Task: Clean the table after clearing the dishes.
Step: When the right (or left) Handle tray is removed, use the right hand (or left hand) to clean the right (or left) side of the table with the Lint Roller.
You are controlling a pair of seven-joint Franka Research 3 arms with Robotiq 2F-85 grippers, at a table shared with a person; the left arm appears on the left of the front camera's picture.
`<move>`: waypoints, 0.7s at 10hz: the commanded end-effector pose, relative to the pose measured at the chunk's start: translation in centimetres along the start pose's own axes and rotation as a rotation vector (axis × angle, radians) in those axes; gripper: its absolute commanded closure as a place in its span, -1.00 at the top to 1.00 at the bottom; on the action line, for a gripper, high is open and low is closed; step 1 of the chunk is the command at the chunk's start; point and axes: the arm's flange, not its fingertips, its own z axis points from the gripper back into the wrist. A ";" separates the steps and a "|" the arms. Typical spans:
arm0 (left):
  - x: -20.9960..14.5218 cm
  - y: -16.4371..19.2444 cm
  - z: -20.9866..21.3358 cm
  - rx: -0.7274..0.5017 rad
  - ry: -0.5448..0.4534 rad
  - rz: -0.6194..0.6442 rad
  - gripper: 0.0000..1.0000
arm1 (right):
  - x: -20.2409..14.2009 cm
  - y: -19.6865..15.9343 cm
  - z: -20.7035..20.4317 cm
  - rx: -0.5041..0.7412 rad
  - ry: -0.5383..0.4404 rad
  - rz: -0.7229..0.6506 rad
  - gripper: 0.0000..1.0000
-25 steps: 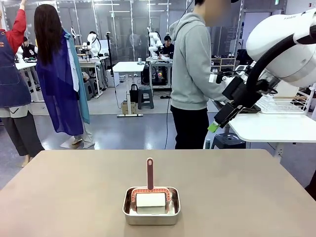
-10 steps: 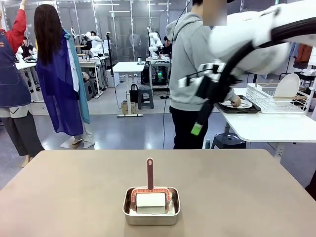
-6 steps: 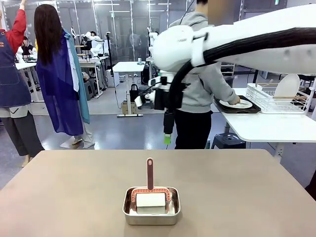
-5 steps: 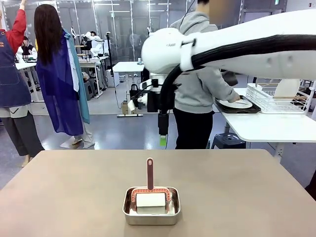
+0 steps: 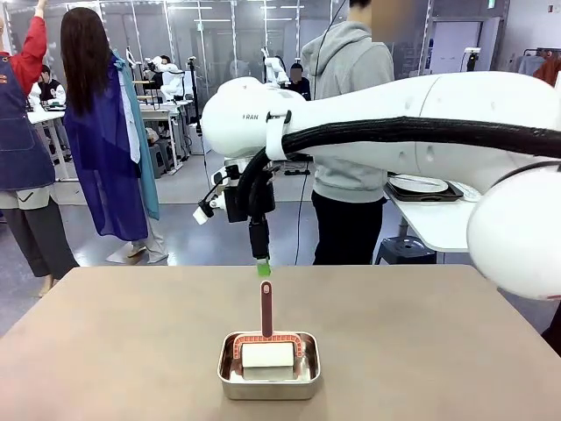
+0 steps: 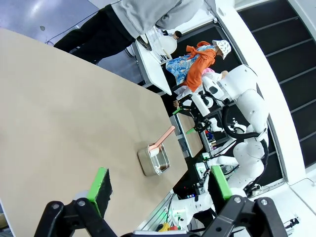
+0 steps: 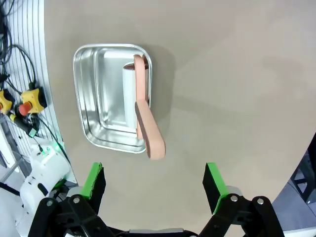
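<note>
**Front view.** We list the right gripper [image 5: 262, 266], pointing down, with the roller handle [image 5: 266, 307] just below its tips. The steel pan [image 5: 269, 368] lies under that, on the table [image 5: 114, 351]. The dishes [image 5: 419, 183] are well behind the gripper, beside the person [image 5: 351, 114].

**Left wrist view.** The left gripper [image 6: 159, 183] has its fingers spread wide and holds nothing. The pan is far ahead of it.

**Right wrist view.** The right gripper's fingers are spread wide and empty, and the handle's end sits ahead between them, not yet touched.

**Risk, in our judgement.** The handle leans on the pan's rim. An off-centre close could knock it over or drag the light pan.
</note>
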 end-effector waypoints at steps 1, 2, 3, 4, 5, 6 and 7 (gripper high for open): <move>-0.1 -0.4 0.4 -0.005 0.011 -0.001 1.00 | 0.5 -0.5 1.0 0.026 -0.041 -0.098 1.00; -0.1 -0.4 0.4 -0.005 0.011 -0.001 1.00 | 0.0 -0.2 0.4 0.034 -0.068 -0.116 1.00; -0.1 -0.4 0.4 -0.005 0.011 -0.001 1.00 | -0.6 0.0 -0.5 0.035 -0.086 -0.124 1.00; -0.1 -0.4 0.4 -0.005 0.011 -0.001 1.00 | -1.2 0.2 -1.5 0.046 -0.106 -0.125 1.00; -0.1 -0.4 0.4 -0.005 0.011 -0.001 1.00 | -1.7 0.4 -2.6 0.047 -0.127 -0.116 1.00; -0.1 -0.4 0.4 -0.005 0.011 -0.001 1.00 | -1.8 0.5 -3.5 0.039 -0.141 -0.099 1.00; -0.1 -0.4 0.4 -0.005 0.011 -0.001 1.00 | -1.9 0.5 -4.4 0.031 -0.147 -0.096 1.00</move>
